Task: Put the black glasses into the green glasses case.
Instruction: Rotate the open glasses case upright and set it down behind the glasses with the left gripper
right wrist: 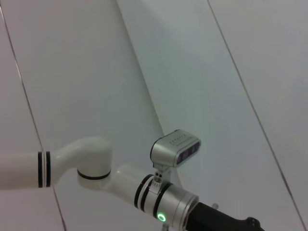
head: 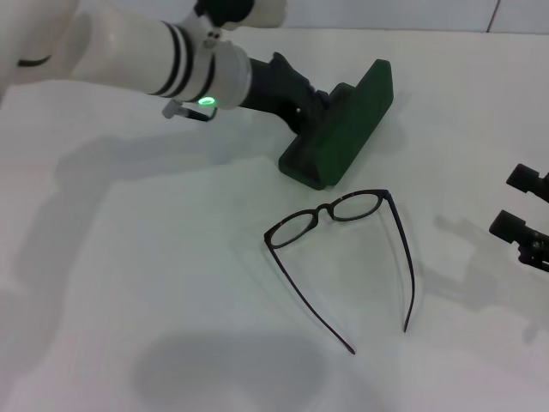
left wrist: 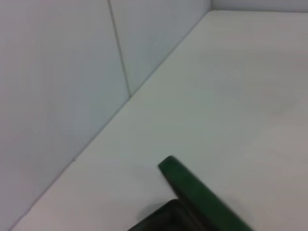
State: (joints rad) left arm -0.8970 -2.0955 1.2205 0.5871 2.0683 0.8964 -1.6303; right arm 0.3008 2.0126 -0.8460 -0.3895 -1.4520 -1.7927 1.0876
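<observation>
The black glasses [head: 343,215] lie unfolded on the white table in the head view, lenses toward the far side and temple arms pointing toward me. Just beyond them stands the green glasses case [head: 339,129], open, its lid tilted up and back. My left gripper [head: 322,99] reaches in from the left and is shut on the case at its left side. In the left wrist view the case's green lid edge [left wrist: 202,195] runs close past the camera. My right gripper [head: 519,204] waits open at the table's right edge, well apart from the glasses.
The white table [head: 129,283] spreads wide around the glasses. A pale wall [left wrist: 53,96] meets the table behind the case. The right wrist view shows the left arm [right wrist: 144,192] against wall panels.
</observation>
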